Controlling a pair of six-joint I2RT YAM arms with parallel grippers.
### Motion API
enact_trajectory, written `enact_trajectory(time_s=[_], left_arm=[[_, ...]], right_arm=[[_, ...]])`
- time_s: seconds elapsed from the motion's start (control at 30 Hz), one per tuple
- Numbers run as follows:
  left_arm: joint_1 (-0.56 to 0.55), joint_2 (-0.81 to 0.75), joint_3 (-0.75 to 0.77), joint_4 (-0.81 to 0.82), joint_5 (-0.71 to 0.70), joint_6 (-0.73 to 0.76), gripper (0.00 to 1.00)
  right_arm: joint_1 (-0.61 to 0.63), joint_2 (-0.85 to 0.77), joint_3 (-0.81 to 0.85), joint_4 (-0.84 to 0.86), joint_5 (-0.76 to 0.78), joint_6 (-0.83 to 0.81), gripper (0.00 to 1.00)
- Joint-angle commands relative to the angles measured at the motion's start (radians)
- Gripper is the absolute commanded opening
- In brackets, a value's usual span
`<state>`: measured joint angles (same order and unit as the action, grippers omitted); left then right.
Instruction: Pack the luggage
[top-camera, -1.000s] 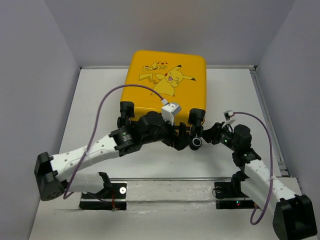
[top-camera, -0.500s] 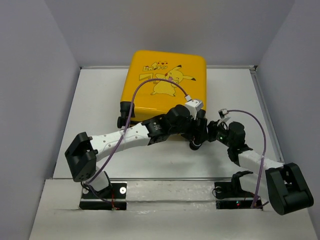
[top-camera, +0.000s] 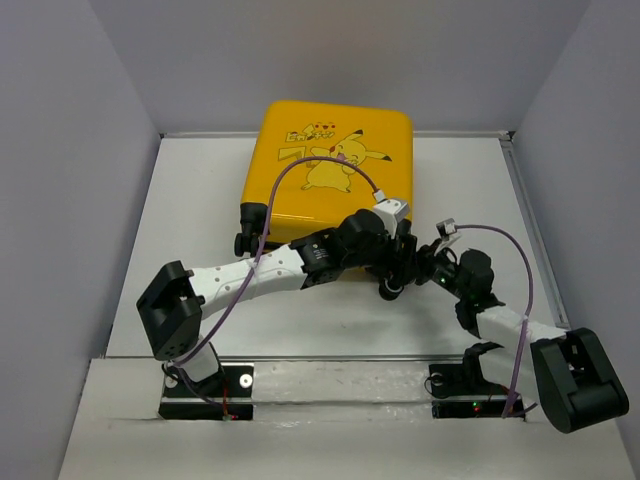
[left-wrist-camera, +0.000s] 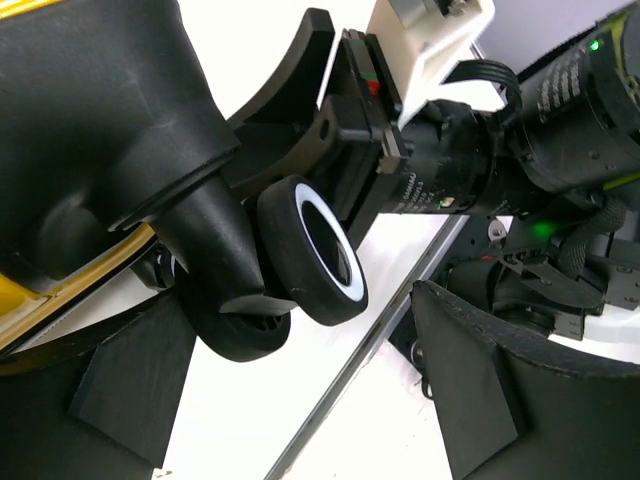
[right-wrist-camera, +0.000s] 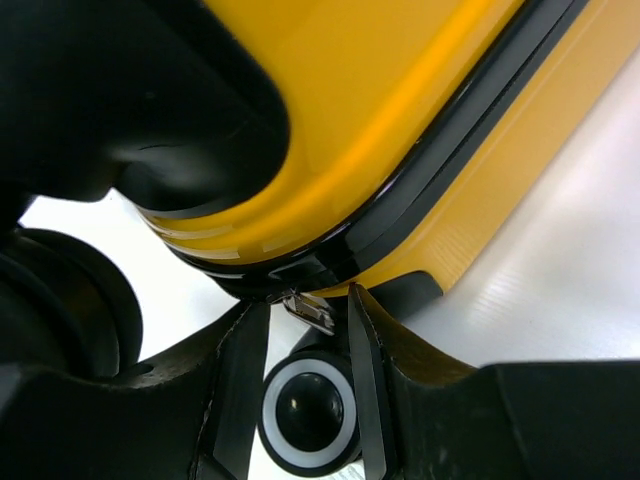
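The white table (top-camera: 180, 200) carries the luggage (top-camera: 335, 165), closed and lying flat at its far middle, cartoon lid up. The left arm (top-camera: 260, 275) and the right arm (top-camera: 500, 322) meet at its near right corner. The left gripper (left-wrist-camera: 305, 330) gapes wide, holding nothing, a black wheel (left-wrist-camera: 312, 250) between its fingers. The right gripper (right-wrist-camera: 303, 325) is narrowly parted, tips either side of the small metal zipper pull (right-wrist-camera: 310, 308), not clamped on it

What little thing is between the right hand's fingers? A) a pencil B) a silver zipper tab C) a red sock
B: the right wrist view shows a small silver zipper tab between the right hand fingers, at the black seam of the yellow luggage.
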<state>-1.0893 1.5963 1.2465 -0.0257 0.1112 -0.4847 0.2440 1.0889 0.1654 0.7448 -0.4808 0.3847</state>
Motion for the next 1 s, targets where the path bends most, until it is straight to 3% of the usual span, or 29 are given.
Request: enact_trajectory(time_s=[0.0,0.07,0.2,0.37,0.43,0.47,0.5,0.6,0.77,0.97], left_arm=[[-0.004,-0.045,0.010,0.099,-0.011,-0.005,0.95],[-0.004,-0.053,0.001,0.112,-0.018,-0.012,0.93],[-0.003,-0.053,-0.012,0.127,-0.016,-0.018,0.89],[0.003,-0.053,-0.030,0.184,-0.001,-0.038,0.72],[0.006,-0.055,-0.041,0.228,0.005,-0.051,0.60],[0.008,-0.055,-0.042,0.243,0.007,-0.055,0.55],[0.011,-0.050,-0.044,0.271,0.005,-0.060,0.42],[0.020,-0.041,-0.044,0.338,0.001,-0.084,0.29],[0.029,-0.009,-0.009,0.402,-0.024,-0.112,0.21],[0.040,0.060,0.065,0.441,-0.031,-0.135,0.15]], right_arm=[[0.006,-0.012,-0.001,0.203,0.015,-0.026,0.42],[0.006,0.002,-0.006,0.234,0.005,-0.017,0.42],[0.006,0.037,-0.001,0.257,0.004,0.000,0.26],[0.017,0.066,-0.026,0.332,0.036,0.049,0.12],[0.035,0.055,-0.052,0.359,0.056,0.083,0.07],[0.066,0.051,-0.062,0.369,0.091,0.091,0.07],[0.089,0.039,-0.072,0.373,0.120,0.098,0.07],[0.216,0.022,-0.110,0.386,0.267,0.108,0.07],[0.347,0.040,-0.208,0.540,0.476,0.181,0.07],[0.504,0.048,-0.170,0.567,0.686,0.183,0.07]])
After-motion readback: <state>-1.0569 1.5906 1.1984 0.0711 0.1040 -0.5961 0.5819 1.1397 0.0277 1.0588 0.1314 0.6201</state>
